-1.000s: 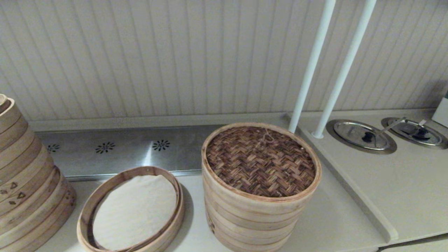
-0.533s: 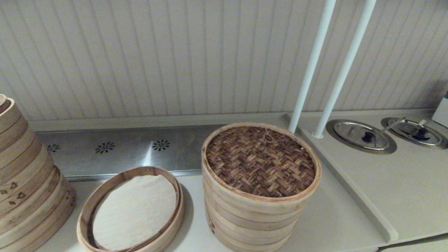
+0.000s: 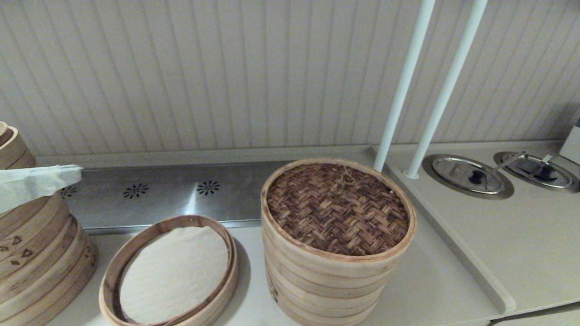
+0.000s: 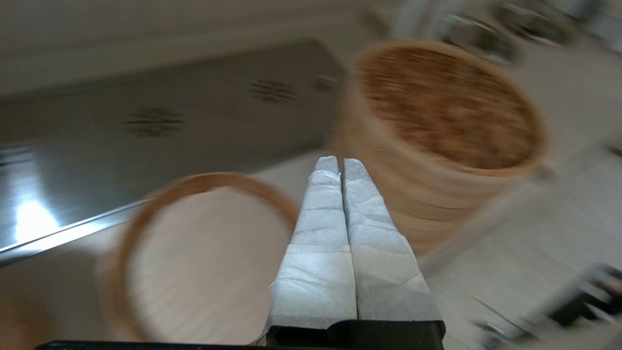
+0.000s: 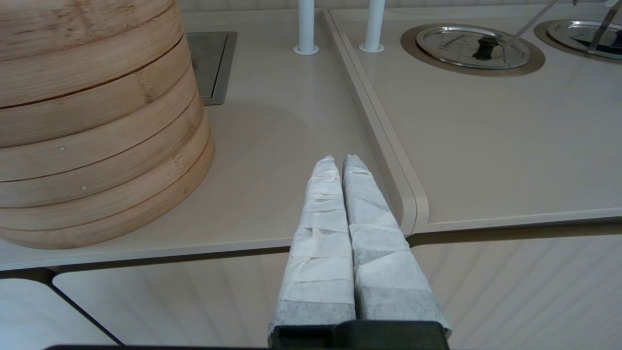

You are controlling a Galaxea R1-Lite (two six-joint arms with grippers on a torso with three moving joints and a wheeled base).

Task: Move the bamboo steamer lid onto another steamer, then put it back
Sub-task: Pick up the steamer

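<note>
The bamboo steamer lid [image 3: 337, 208] [image 4: 449, 104], with its dark herringbone top and string loop, sits on the tall multi-tier stack [image 3: 324, 283] at the centre. The low cloth-lined steamer tray [image 3: 170, 274] [image 4: 194, 262] lies on the counter to its left. My left gripper [image 3: 78, 171] [image 4: 339, 163] comes in at the far left edge, shut and empty, high above the counter, left of the tray and far from the lid. My right gripper [image 5: 339, 161] hangs shut and empty near the counter's front edge, right of the stack [image 5: 92, 121]; it does not show in the head view.
A big steamer stack with triangle cut-outs [image 3: 34, 267] stands at the far left, under my left gripper. Two white poles [image 3: 423, 90] rise behind the stack. Steel lids [image 3: 469, 174] sit in the raised counter [image 3: 521, 253] at the right. A steel vent strip [image 3: 158, 194] runs along the wall.
My left gripper has entered the head view at the far left edge, in front of the big stack. The lid and both steamers have not moved.
</note>
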